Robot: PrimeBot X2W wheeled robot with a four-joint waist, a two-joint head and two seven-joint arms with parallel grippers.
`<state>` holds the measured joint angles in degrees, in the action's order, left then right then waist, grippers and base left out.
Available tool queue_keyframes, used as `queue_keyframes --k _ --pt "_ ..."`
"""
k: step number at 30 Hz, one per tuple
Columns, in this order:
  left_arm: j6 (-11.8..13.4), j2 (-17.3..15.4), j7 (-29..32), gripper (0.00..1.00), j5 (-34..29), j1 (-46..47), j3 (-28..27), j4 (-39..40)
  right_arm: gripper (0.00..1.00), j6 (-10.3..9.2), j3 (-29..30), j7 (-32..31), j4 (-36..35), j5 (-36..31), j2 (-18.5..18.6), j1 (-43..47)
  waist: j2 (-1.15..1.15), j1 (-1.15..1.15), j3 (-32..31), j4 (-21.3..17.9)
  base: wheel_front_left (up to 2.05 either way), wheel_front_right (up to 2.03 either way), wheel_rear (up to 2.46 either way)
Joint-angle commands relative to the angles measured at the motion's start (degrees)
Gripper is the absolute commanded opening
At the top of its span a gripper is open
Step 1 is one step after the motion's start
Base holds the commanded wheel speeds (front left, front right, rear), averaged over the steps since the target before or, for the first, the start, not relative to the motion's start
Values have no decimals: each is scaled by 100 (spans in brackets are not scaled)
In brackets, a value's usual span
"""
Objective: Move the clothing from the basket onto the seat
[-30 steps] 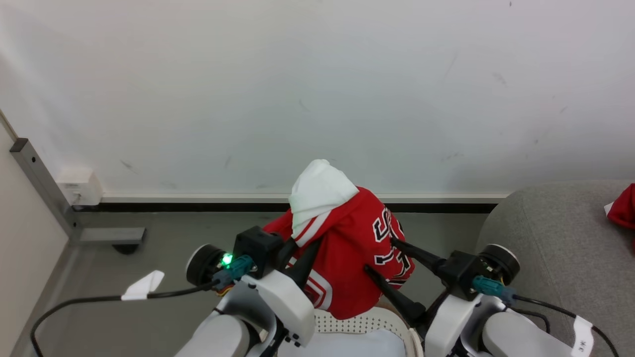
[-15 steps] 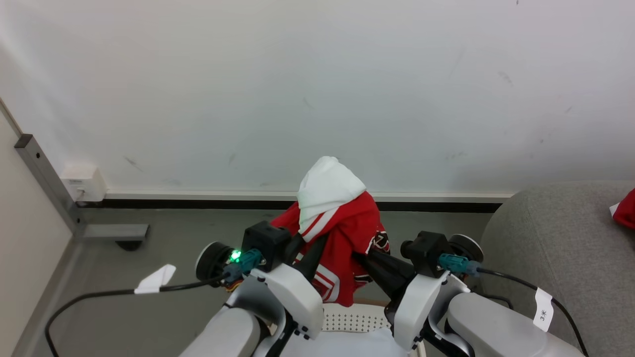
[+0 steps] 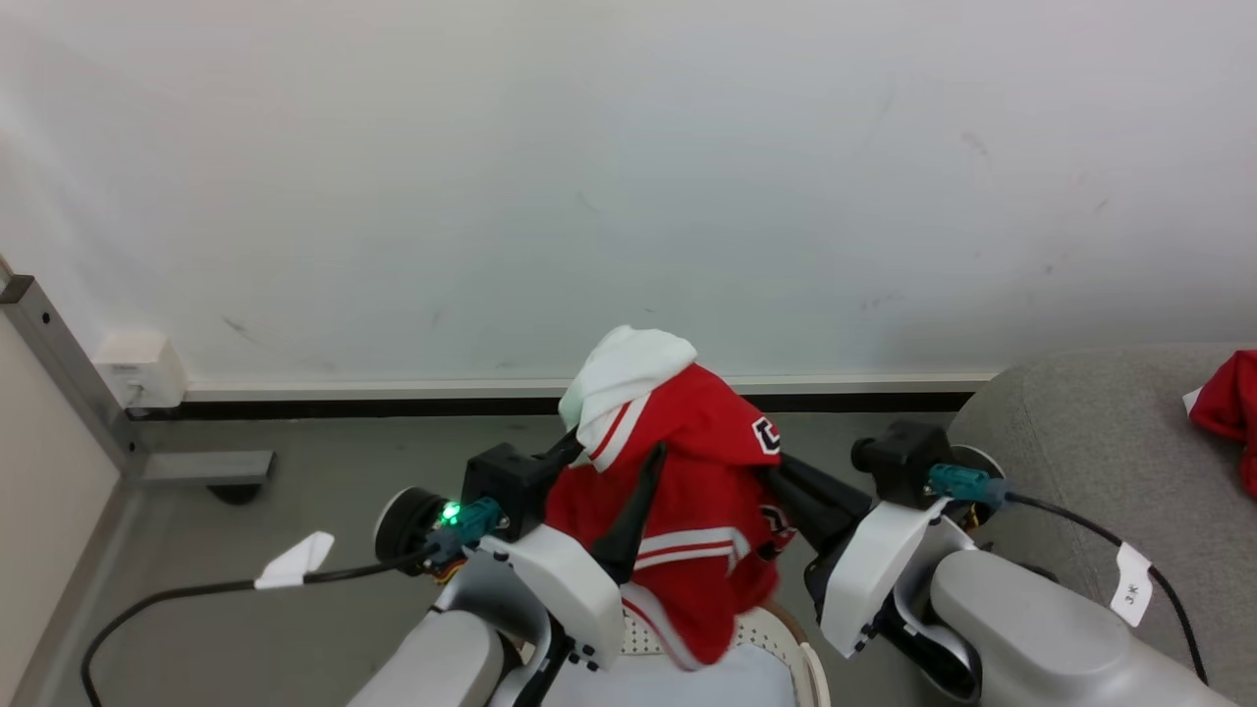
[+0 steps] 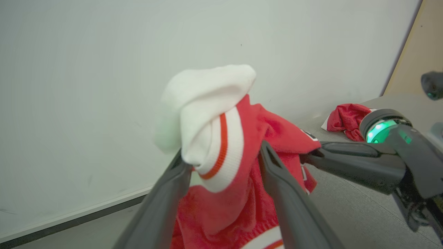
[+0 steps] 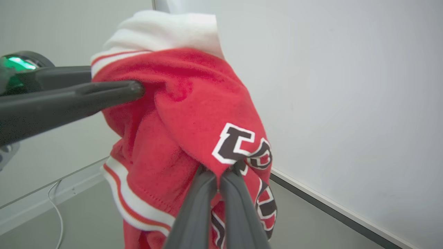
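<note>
A red garment point(image 3: 687, 471) with a white panel and striped trim hangs lifted above the basket point(image 3: 643, 640), whose perforated white wall shows at the bottom edge. My left gripper point(image 3: 614, 454) is letting go of a thick fold at its upper left point(image 4: 221, 155). My right gripper point(image 3: 781, 476) is shut on the lettered right edge, its fingers pinched together point(image 5: 218, 174). The light grey seat point(image 3: 1080, 442) stands to the right, and a second red garment point(image 3: 1228, 412) lies on it.
A white wall with a dark baseboard point(image 3: 393, 405) rises close behind. At the left stand a metal post point(image 3: 59, 363) and a white wall box point(image 3: 137, 368). A black cable with a white tag point(image 3: 295, 560) trails over the grey floor.
My right gripper, open beside the garment a second ago, has come in and shut on its right edge. The garment now hangs from my right gripper as the left lets go. The head camera shifted slightly.
</note>
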<state>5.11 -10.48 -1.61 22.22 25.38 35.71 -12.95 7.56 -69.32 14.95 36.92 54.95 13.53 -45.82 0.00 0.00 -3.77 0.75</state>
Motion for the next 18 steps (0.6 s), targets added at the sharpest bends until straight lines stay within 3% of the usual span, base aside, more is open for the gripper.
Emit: queue_keyframes --k 1,18 --pt "24 -5 -66 100 31 -39 -12 -48 0 -15 147 28 29 85 67 -101 0 0 0 -24 0 0 0" --pt "85 2 -158 100 87 -69 55 -194 0 -15 1239 31 -212 -115 478 269 0 0 87 -433 0 0 0"
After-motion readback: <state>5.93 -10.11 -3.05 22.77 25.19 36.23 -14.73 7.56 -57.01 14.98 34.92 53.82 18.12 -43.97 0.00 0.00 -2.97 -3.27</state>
